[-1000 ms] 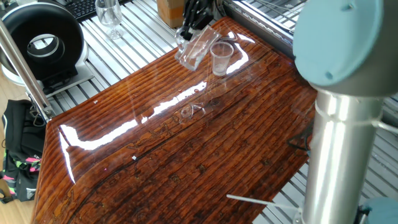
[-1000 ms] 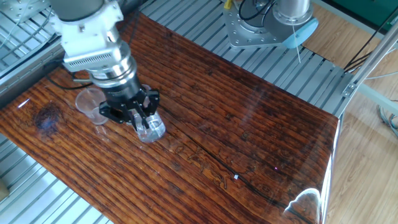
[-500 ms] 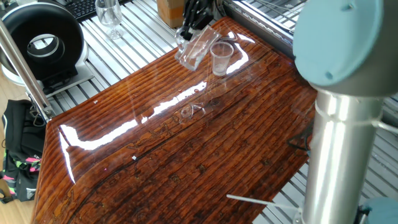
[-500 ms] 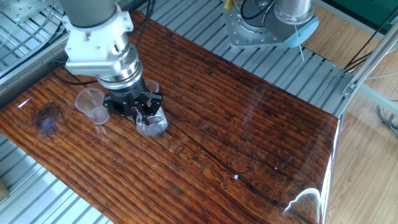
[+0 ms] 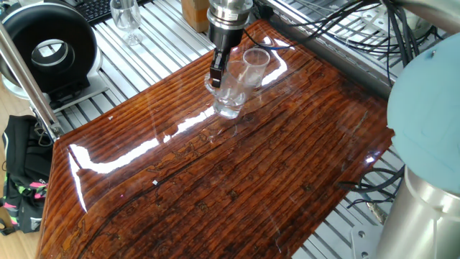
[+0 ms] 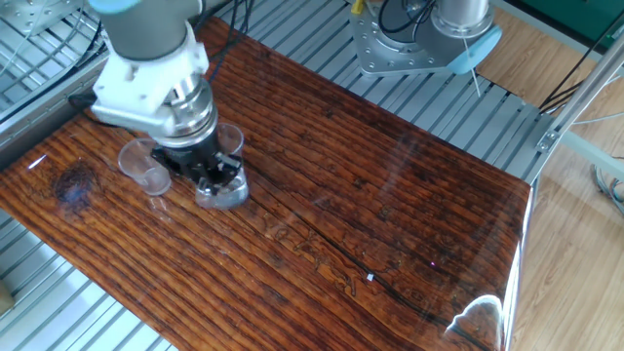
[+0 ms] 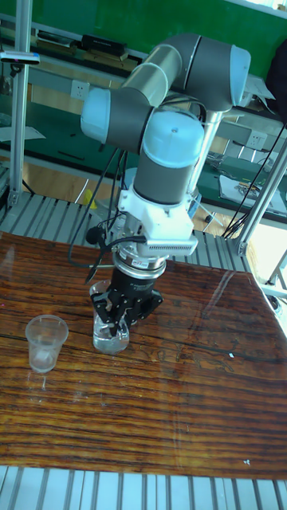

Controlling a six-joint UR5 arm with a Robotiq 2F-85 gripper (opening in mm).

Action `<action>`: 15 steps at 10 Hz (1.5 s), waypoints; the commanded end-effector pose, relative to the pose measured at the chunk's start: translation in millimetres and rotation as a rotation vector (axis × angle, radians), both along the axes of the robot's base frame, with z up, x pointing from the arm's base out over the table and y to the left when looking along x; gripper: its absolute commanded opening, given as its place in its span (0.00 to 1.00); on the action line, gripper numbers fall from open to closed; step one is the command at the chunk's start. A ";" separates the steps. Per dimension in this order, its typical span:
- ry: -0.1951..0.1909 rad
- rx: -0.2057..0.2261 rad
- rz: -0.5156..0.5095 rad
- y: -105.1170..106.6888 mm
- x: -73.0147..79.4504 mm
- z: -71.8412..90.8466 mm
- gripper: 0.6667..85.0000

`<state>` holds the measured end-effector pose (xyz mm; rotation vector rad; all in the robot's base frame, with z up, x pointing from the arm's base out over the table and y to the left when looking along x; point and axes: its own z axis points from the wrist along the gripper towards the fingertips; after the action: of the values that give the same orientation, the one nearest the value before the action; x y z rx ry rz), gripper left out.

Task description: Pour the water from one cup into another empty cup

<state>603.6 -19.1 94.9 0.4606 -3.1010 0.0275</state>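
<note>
Gripping upright tumbler (image 7: pixel 110 335) above table (image 5: pixel 237 180), gripper (image 7: pixel 119 312) clamped at its side; cloudy cup (image 7: pixel 45 343) just beside

My desk (image 5: pixel 237 180) is glossy red-brown wood with dark wavy grain and white glare streaks. Between my black jaws the tumbler (image 7: pixel 109 333) is clear and colourless. Beside them the small cup (image 7: pixel 45 341) is cloudy, whitish and translucent. My arm (image 7: pixel 171 135) is pale blue and grey. Behind me the wall (image 7: pixel 159 20) is green. The frame (image 6: pixel 58 312) round the desk is ribbed silver metal.
</note>
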 end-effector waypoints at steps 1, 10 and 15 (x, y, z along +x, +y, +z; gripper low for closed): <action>0.042 -0.042 -0.097 -9.3 -4.4 -5.8 0.01; 0.102 -0.036 -0.159 -6.9 -7.1 -18.6 0.01; 0.130 -0.079 -0.161 -16.5 -11.8 -22.0 0.01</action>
<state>592.9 -32.8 73.8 0.2121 -2.9971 0.1026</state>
